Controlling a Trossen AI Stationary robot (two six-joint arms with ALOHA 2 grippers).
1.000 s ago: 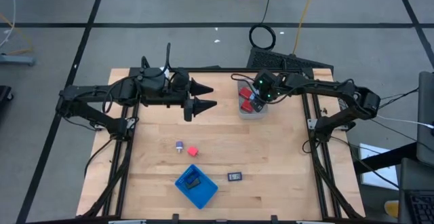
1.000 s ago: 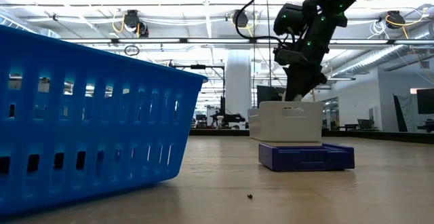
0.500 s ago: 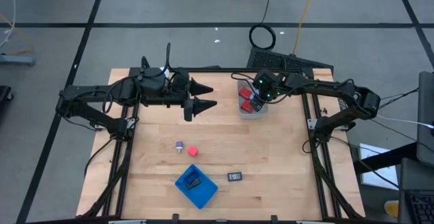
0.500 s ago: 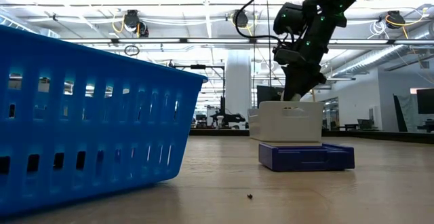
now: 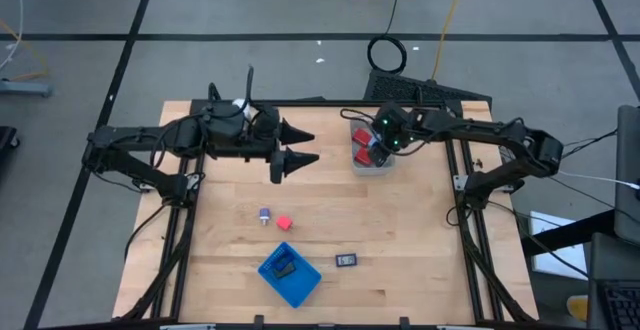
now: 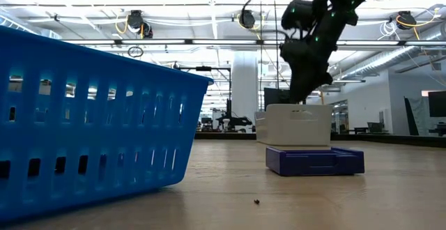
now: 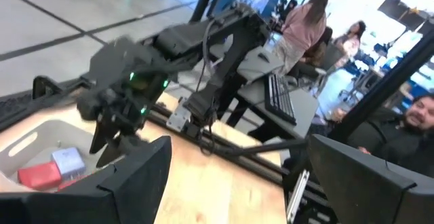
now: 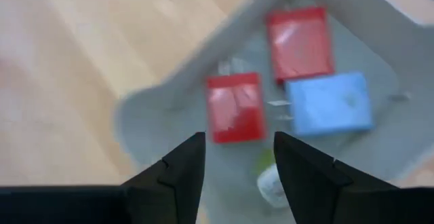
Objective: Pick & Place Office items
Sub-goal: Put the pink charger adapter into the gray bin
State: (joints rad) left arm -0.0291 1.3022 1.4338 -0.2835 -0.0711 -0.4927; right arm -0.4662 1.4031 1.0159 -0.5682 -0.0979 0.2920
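My right gripper hangs open and empty just above the clear bin at the table's far right; it also shows in the low view. In the right wrist view its fingers stand apart over the bin. On the bin's floor lie two red blocks, a pale blue block and a small green and white bit. My left gripper waits open above the far middle of the table. A red block, a small purple bit and a flat black rectangle lie on the table.
A blue tray with a dark piece in it stands near the front edge; it fills the left of the low view. People sit at desks beyond the table. Bare wood lies between the loose pieces and the bin.
My right gripper has risen a little out of the bin's mouth, still open. The pieces on the table have stayed where they were.
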